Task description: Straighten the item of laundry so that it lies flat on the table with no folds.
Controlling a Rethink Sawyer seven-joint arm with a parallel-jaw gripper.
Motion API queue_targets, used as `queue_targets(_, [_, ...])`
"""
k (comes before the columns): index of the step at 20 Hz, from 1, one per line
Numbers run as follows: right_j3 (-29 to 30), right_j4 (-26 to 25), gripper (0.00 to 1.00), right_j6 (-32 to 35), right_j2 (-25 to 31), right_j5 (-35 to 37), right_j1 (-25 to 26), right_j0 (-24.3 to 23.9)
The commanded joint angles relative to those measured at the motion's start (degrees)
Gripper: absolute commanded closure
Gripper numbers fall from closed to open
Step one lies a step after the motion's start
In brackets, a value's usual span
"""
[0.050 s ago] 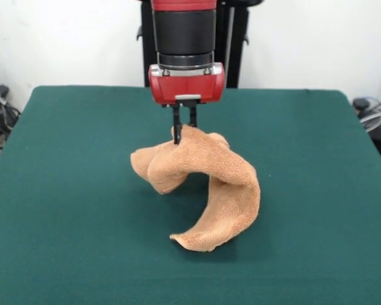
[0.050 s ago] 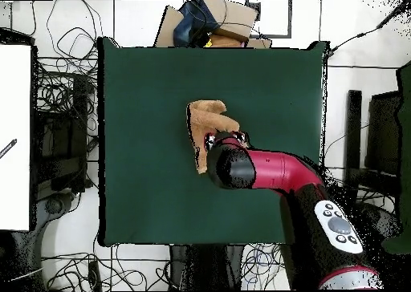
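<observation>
Near the middle of the green felt table (image 1: 63, 190) I have the tan terry towel (image 1: 222, 184) partly lifted: one end is raised, the rest twists down in a curl to a lower corner resting on the felt toward the camera in the front view. The towel hangs directly below the arm (image 1: 184, 28), its long axis running from the pinch point down and toward the camera. The arm reaches in over the table, gripper tilted a little off straight down. The gripper (image 1: 183, 130) has its narrow black fingers (image 1: 176, 127) pressed together on the towel's top edge.
</observation>
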Motion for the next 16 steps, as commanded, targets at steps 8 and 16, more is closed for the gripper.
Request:
queue_targets(8, [4.2, 5.4, 1.0, 10.5, -0.9, 4.2, -4.9, 2.9])
queue_targets(16, [6.2, 7.4, 0.0, 11.1, -2.7, 3.9, -6.8, 5.0])
